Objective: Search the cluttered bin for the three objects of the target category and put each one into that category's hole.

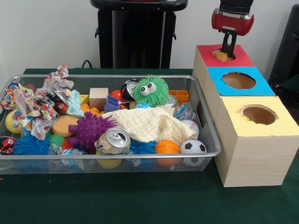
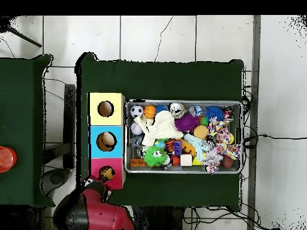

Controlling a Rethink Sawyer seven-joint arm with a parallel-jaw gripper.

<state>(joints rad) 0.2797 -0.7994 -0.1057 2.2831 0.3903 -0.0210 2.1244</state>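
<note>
Wire-mesh bin [image 1: 110, 164], table's left portion: crowded with balls, cloth scraps, a drink can [image 1: 113, 141] and a green fuzzy toy [image 1: 150, 91]. Right edge: yellow box [image 1: 254, 140], blue box [image 1: 239, 80], red box [image 1: 224, 53]; end effector [image 1: 227, 50] at the red hole, fingers closed.

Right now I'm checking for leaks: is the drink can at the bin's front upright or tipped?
Upright. The can stands roughly upright, leaning a little, its pull-tab top facing the camera.

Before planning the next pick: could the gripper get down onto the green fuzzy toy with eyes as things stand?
Probably yes: the green fuzzy toy sits on top of the clutter, uncovered, though the gripper is at the red box's hole.
</note>
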